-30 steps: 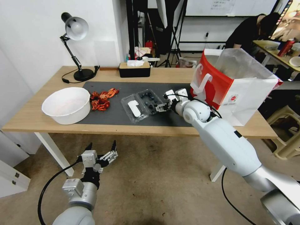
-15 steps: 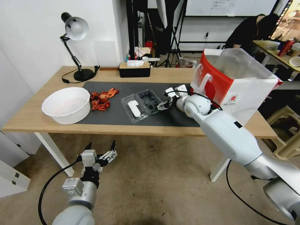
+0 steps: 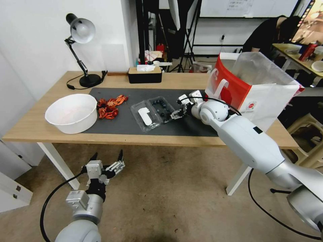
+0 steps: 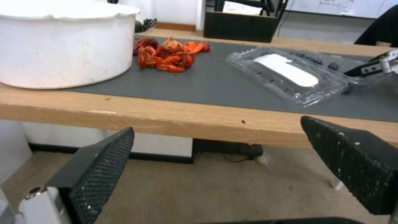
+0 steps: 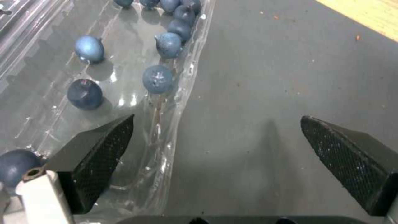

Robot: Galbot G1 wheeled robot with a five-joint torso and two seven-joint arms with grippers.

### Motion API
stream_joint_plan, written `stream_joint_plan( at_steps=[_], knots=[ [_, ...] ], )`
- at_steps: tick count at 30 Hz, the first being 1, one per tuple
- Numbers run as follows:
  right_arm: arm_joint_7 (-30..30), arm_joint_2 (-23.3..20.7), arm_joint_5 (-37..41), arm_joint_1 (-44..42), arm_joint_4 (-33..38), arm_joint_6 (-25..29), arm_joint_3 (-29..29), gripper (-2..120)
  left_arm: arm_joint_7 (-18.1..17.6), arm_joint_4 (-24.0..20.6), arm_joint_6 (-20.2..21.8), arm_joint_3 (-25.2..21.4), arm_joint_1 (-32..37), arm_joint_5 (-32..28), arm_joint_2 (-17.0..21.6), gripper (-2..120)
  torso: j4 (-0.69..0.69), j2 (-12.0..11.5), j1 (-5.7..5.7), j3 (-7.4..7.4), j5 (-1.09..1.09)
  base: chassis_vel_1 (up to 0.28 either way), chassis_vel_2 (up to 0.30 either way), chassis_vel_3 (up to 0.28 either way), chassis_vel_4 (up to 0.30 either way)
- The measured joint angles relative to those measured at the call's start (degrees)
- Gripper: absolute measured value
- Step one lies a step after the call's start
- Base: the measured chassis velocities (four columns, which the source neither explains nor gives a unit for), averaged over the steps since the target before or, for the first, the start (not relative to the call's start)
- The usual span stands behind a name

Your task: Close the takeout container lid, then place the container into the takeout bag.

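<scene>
Right gripper [image 3: 175, 114] sat low over the dark mat [image 3: 134, 126], its black fingers [image 5: 97, 155] spread wide and holding nothing, one over the clear tray edge and the other over bare mat. It was at the three o'clock edge of the takeout container [image 3: 153, 112], which lay open and flat at the mat's centre with blueberries [image 5: 157, 78] in one half. Its lid [image 4: 286, 71], label up, rested toward nine o'clock. At three o'clock of the gripper stood the takeout bag [image 3: 252, 90], upright and open-mouthed. Left gripper [image 3: 106, 166] hung below the table edge at six o'clock, fingers apart and empty.
</scene>
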Motion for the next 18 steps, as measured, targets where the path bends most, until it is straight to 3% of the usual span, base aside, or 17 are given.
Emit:
stream_joint_plan(
  at_steps=[18],
  knots=[
    [-0.01,-3.90,0.92,-1.83,4.01,0.01,-0.30,100,-0.59,-0.01,0.17,0.35,-0.31,0.22,0.03,100,0.00,0.00,0.00,0.00,0.00,0.000,0.000,0.000,0.000]
  ],
)
